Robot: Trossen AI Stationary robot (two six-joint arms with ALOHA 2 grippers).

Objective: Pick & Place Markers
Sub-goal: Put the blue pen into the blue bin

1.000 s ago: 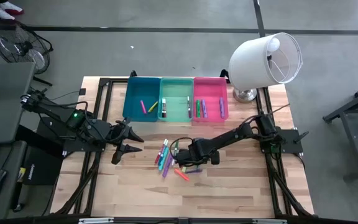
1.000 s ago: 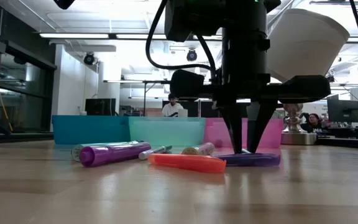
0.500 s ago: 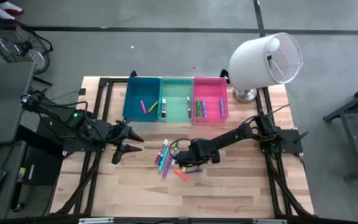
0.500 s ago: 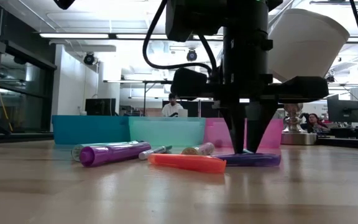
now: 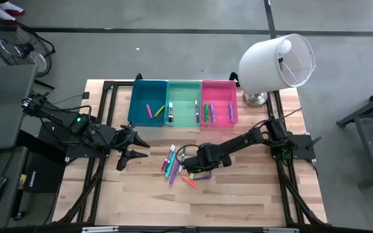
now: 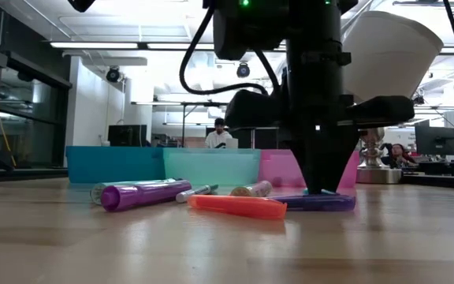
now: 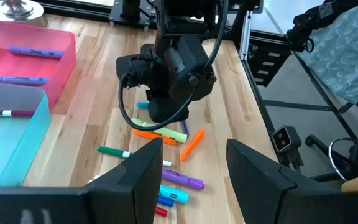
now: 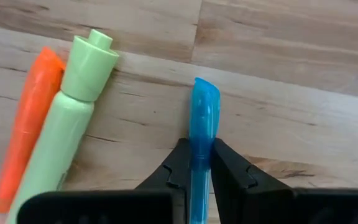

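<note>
Several loose markers [image 5: 177,165] in pink, purple, teal, green and orange lie flat on the wood in front of the bins. My right gripper [image 5: 198,164] stands over the right side of this pile, pointing down, shut on a blue marker [image 8: 204,118]. A pale green marker [image 8: 73,118] and an orange marker [image 8: 27,137] lie beside it. In the low view the fingers [image 6: 321,170] come down behind a bluish-purple marker [image 6: 294,203] that lies on the table. My left gripper [image 5: 138,147] is open and waits over the table's left part, touching nothing. My right gripper pinches the blue marker's barrel [image 8: 197,149] between its two fingers, which lie across it. The fingers come from above, pointing down. The capped end [image 8: 205,93] sticks out beyond the fingertips. The marker lies flat on the wood.
Three bins stand side by side at the far edge: blue [image 5: 136,103], mint green [image 5: 184,84] and pink [image 5: 220,84], each with a few markers in it. A white lamp [image 5: 276,61] stands at the far right corner. Bare wood lies toward the near edge.
My right gripper has shut: in the low view its fingers stood apart behind the bluish-purple marker and have now closed on the blue marker. The marker stays flat on the table. My left arm has kept still.
</note>
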